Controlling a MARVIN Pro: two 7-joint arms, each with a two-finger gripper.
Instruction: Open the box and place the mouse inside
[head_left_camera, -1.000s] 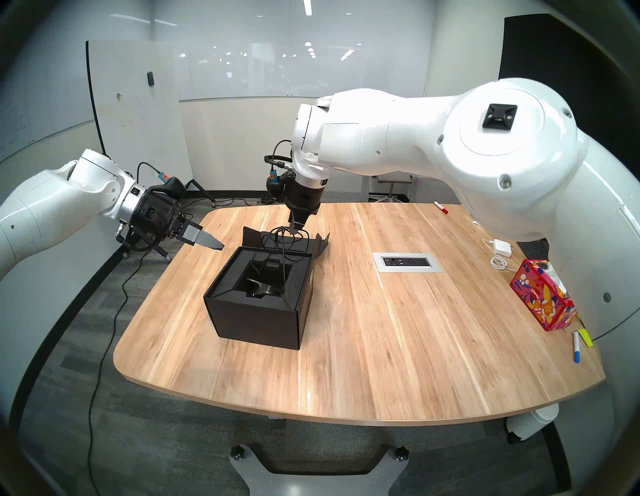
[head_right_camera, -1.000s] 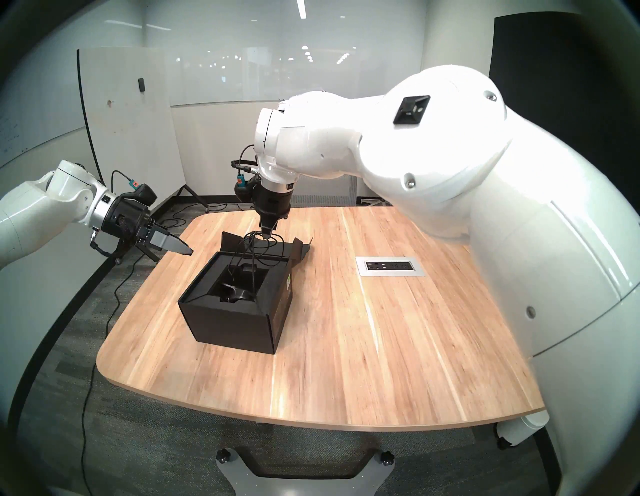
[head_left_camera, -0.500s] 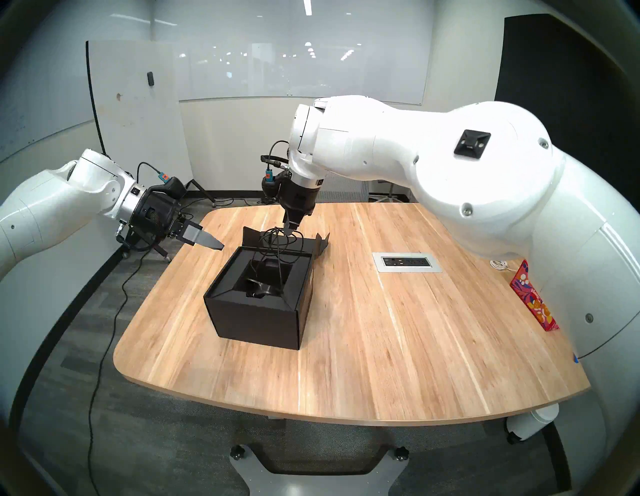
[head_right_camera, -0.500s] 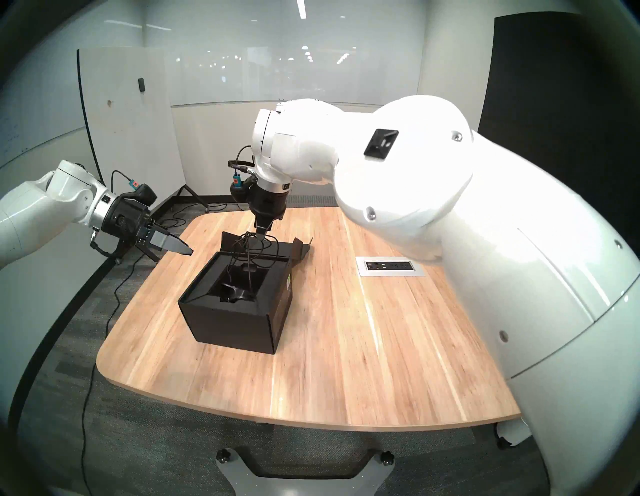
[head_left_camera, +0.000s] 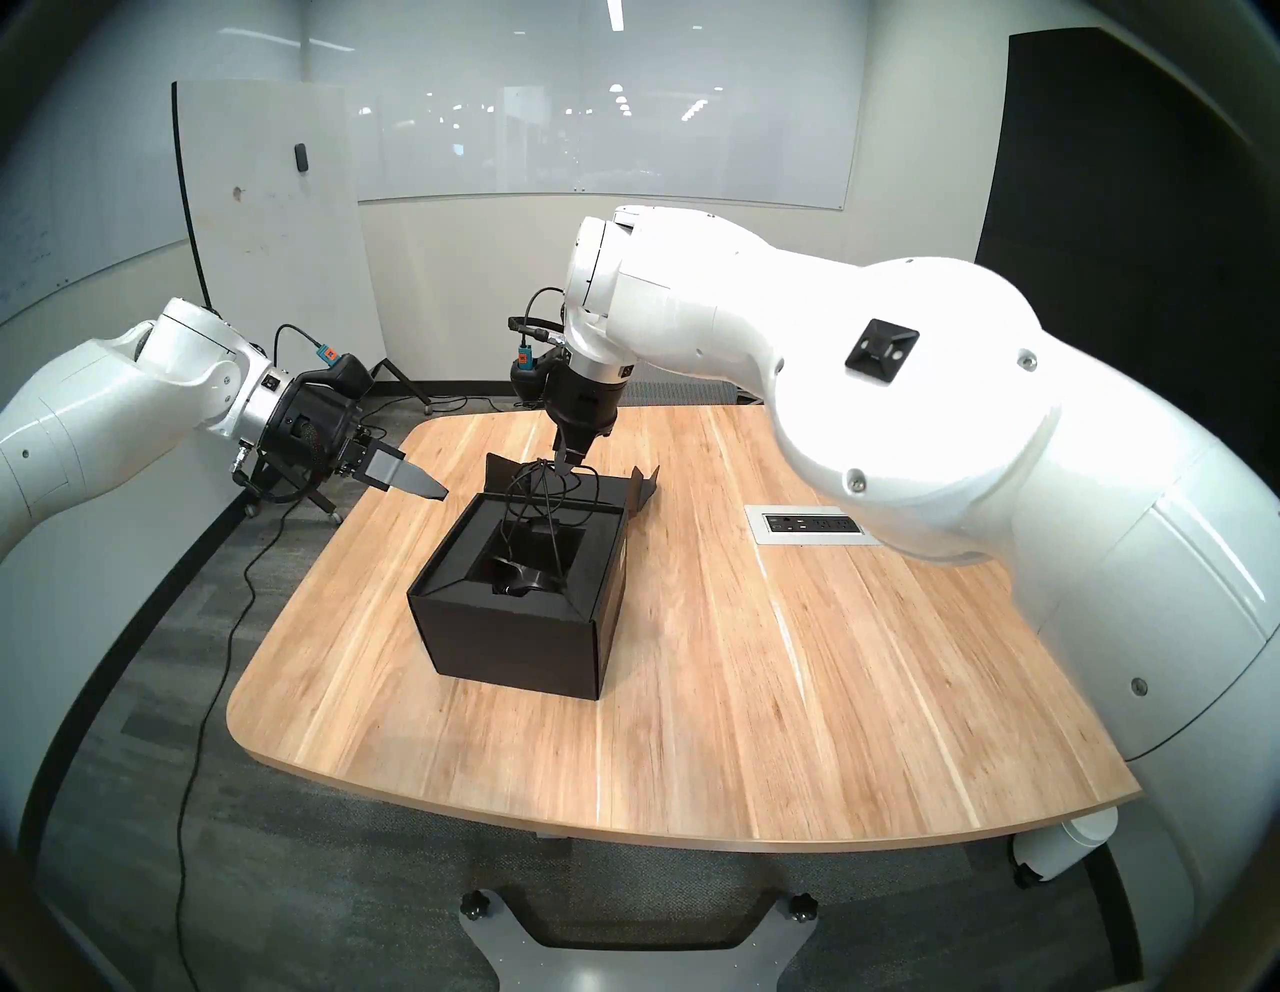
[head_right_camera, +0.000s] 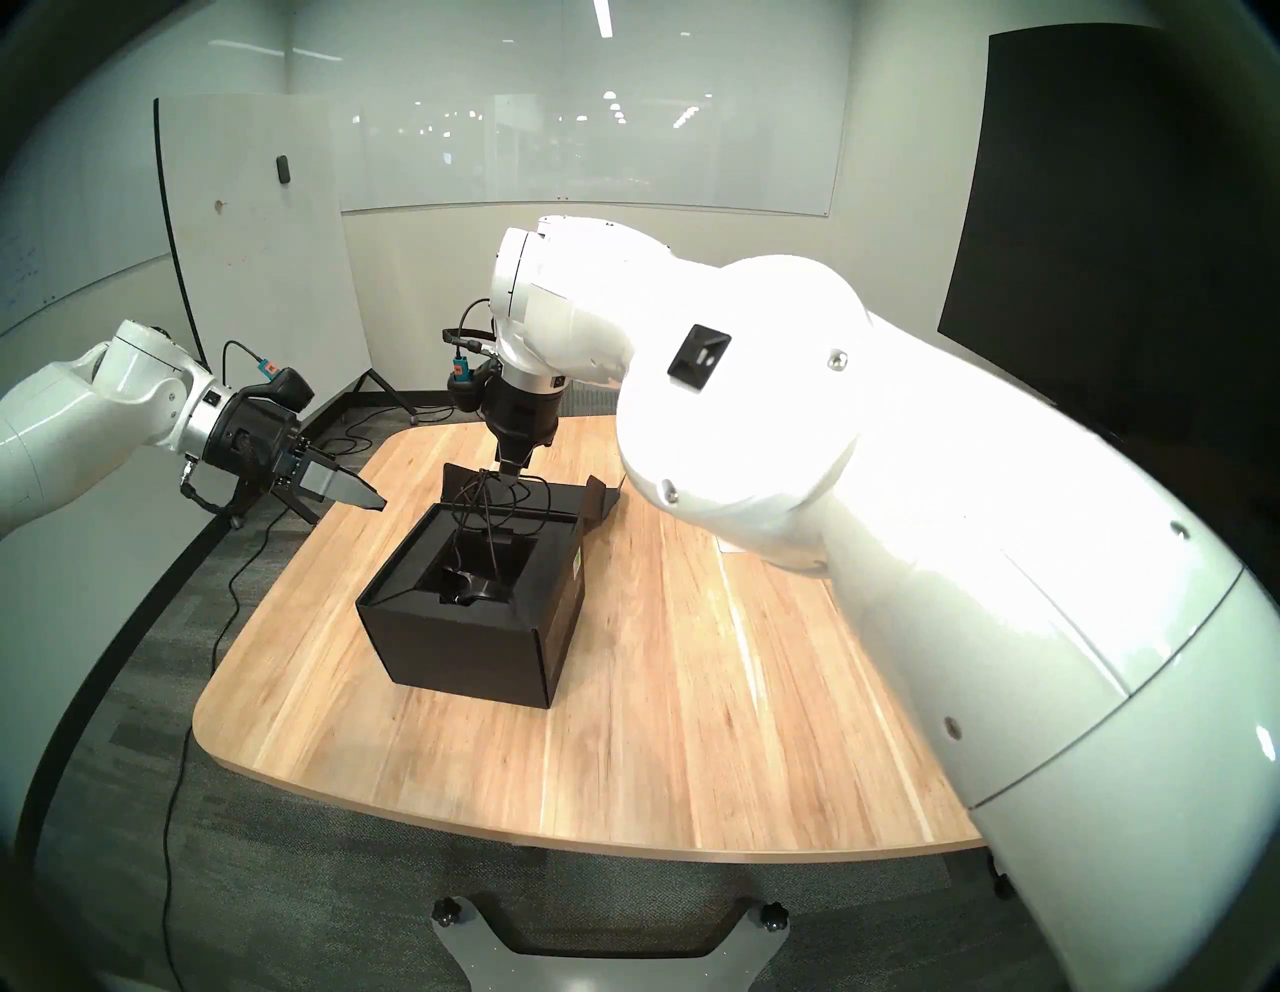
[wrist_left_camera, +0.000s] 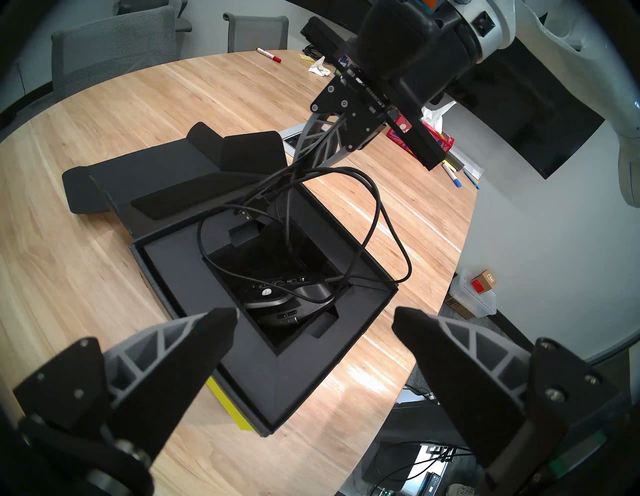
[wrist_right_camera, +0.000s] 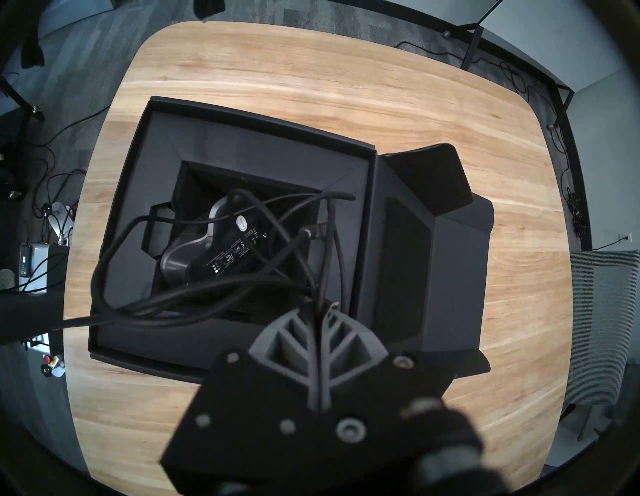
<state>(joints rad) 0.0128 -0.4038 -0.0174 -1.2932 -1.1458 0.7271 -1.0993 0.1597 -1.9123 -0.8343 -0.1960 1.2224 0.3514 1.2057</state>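
Observation:
The black box (head_left_camera: 512, 644) (head_right_camera: 450, 644) stands open on the wooden table, its lid flap (head_left_camera: 641, 485) (wrist_left_camera: 156, 180) (wrist_right_camera: 433, 259) folded back. The black mouse (head_left_camera: 519, 578) (wrist_left_camera: 287, 301) (wrist_right_camera: 207, 256) lies underside up in the foam recess. My right gripper (head_left_camera: 569, 465) (head_right_camera: 509, 478) (wrist_right_camera: 320, 311) hangs over the box's far edge, shut on the mouse's cable (wrist_left_camera: 374, 214) (wrist_right_camera: 138, 304), whose loops dangle into and over the box. My left gripper (head_left_camera: 384, 500) (wrist_left_camera: 315, 315) hovers open left of the box, holding nothing.
A power outlet panel (head_left_camera: 814, 524) is set into the table to the right of the box. A red tissue box (wrist_left_camera: 422, 135) and markers (wrist_left_camera: 268, 55) lie beyond my right arm. A whiteboard (head_left_camera: 270, 222) stands at the back left. A yellow strip shows on the box's side.
My right gripper has shifted left over the box with the cable in it, and its elbow has swung down and left, hiding the table's right side. The left arm has not moved.

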